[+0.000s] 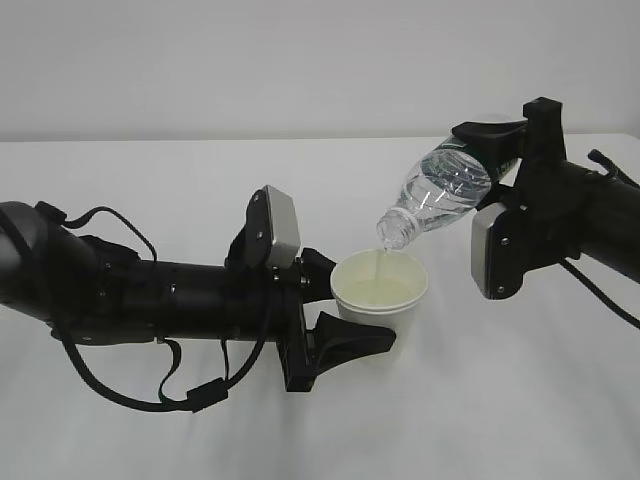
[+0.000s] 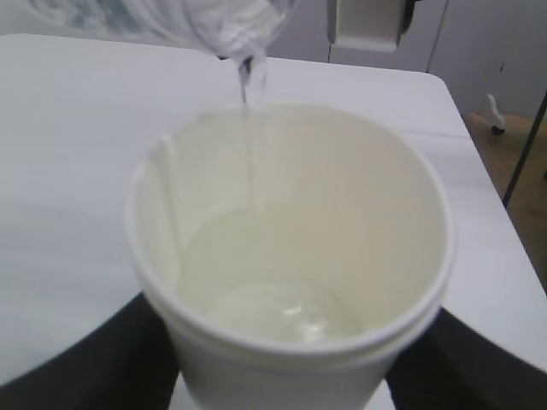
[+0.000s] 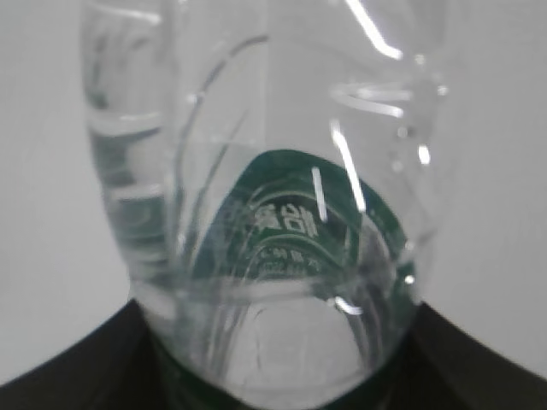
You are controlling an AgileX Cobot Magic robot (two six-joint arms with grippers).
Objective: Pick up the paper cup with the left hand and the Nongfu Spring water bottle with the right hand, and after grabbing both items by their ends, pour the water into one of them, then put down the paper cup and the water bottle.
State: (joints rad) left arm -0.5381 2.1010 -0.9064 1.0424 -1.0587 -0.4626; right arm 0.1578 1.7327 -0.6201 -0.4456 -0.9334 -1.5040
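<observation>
**Bottle tipped over cup, water running in**

L hand (image 1: pixel 345 315) reaches in from the left w/ fingers (image 1: pixel 355 340) clamped on either side of the paper cup (image 1: pixel 380 285), gripping its lower part. Cup is upright, held near mid-bench (image 1: pixel 200 180); can't tell if its base touches the surface. R hand (image 1: pixel 500 175) comes in from the right, fingers (image 1: pixel 495 130) closed on the base end of the Nongfu Spring water bottle (image 1: pixel 440 190). Bottle is tilted neck-down toward the left, mouth just above the cup's far rim, not touching. Thin stream of water (image 2: pixel 252 128) falls from the neck into the cup; pool inside (image 2: pixel 273 290) covers the bottom, level well below the rim. R wrist view: clear ribbed body fills the frame, green label (image 3: pixel 291 213) visible through it.
</observation>
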